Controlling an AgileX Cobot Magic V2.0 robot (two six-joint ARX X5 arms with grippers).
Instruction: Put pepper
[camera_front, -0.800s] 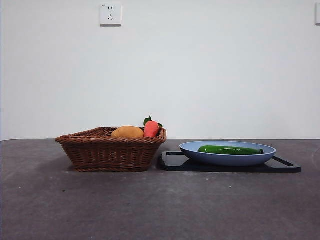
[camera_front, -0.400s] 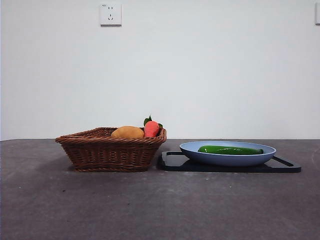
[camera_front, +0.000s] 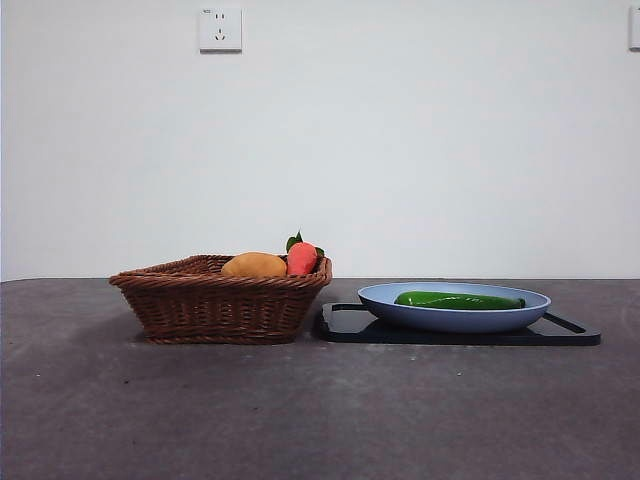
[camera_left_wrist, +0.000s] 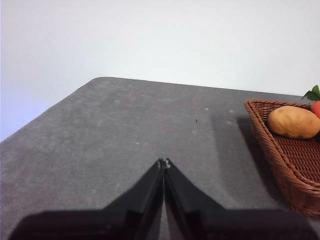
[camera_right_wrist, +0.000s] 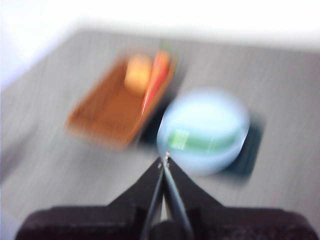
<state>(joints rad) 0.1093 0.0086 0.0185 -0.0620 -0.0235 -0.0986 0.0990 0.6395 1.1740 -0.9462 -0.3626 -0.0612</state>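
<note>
The dark-green pepper (camera_front: 459, 299) lies in a blue plate (camera_front: 400, 304) on a black tray (camera_front: 345, 325) at the right in the front view. It shows blurred in the right wrist view (camera_right_wrist: 202, 141). My right gripper (camera_right_wrist: 163, 161) is shut and empty, high above the table, short of the plate. My left gripper (camera_left_wrist: 163, 162) is shut and empty over bare table beside the wicker basket (camera_left_wrist: 285, 160). Neither arm shows in the front view.
The wicker basket (camera_front: 215, 300) stands left of the tray and holds a rounded orange-yellow fruit (camera_front: 254, 265) and a long red vegetable with green leaves (camera_front: 302, 256). A wall socket (camera_front: 220, 29) is on the back wall.
</note>
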